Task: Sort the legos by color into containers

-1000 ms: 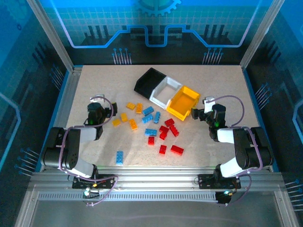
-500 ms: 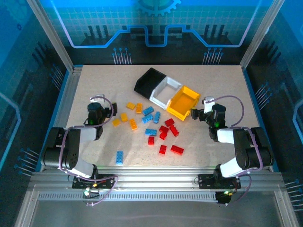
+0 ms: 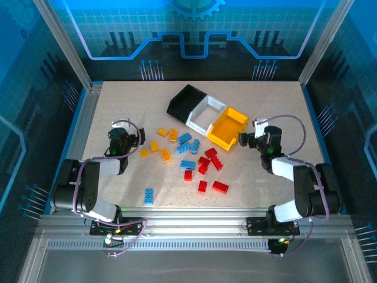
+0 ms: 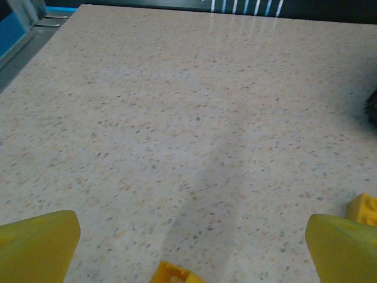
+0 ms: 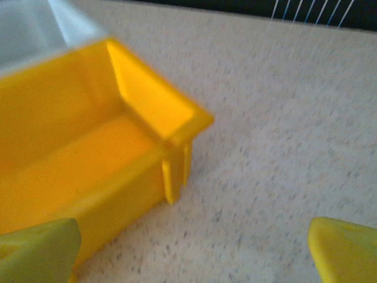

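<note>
Three joined bins stand at the table's middle back: black (image 3: 184, 100), white (image 3: 206, 115) and yellow-orange (image 3: 230, 127). Loose legos lie in front of them: yellow-orange ones (image 3: 166, 155) to the left, light blue ones (image 3: 184, 138) in the middle, red ones (image 3: 210, 152) to the right, and a lone blue brick (image 3: 148, 196) near the front. My left gripper (image 3: 136, 139) (image 4: 188, 247) is open over bare table, with a yellow-orange brick (image 4: 174, 273) low between its fingers. My right gripper (image 3: 244, 140) (image 5: 191, 250) is open beside the yellow-orange bin's corner (image 5: 177, 147), holding nothing.
Metal frame rails (image 3: 82, 118) border the table on the left and right. A second yellow-orange brick (image 4: 365, 207) lies by the left gripper's right finger. Bare table stretches to the left of the bins and along the right side past the right gripper.
My right arm has shifted slightly, but its gripper has stayed by the yellow-orange bin's right corner. The left arm and the bricks have not moved.
</note>
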`<action>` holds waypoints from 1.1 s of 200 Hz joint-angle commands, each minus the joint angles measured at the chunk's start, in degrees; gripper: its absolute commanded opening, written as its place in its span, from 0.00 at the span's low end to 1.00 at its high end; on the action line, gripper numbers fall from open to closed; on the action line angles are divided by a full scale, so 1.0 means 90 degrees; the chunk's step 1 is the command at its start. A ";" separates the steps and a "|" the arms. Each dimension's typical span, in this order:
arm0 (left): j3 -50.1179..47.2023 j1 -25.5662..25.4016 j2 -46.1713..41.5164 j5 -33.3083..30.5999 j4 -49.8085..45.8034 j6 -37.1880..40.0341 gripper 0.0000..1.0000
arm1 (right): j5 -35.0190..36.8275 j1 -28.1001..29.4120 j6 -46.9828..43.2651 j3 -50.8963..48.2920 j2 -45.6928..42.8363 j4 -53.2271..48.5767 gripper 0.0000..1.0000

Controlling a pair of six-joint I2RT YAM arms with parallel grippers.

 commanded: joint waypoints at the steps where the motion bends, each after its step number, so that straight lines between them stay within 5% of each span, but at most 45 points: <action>1: 0.0523 -0.0057 -0.0753 -0.0710 -0.1282 -0.0467 0.99 | 0.0423 -0.0085 0.0891 0.1011 -0.0634 -0.2153 1.00; 52: 0.1668 -0.0073 -0.2240 0.0110 -0.4339 -0.2597 0.99 | -0.1109 -0.0750 0.2739 0.3600 -0.0310 -0.6224 1.00; 89: 0.2668 -0.0498 -0.2456 0.0683 -0.6046 -0.3339 0.99 | -0.1580 -0.0288 0.2852 0.4489 -0.0217 -0.7934 0.99; 153: 0.2790 -0.1860 -0.2890 0.1493 -0.7763 -0.4020 0.99 | -0.1331 0.1676 0.3303 0.4088 -0.0805 -0.9673 0.95; 220: 0.1867 -0.2335 -0.4137 0.2422 -0.8817 -0.4238 0.99 | -0.1324 0.3548 0.2970 0.3167 -0.0915 -0.9772 0.92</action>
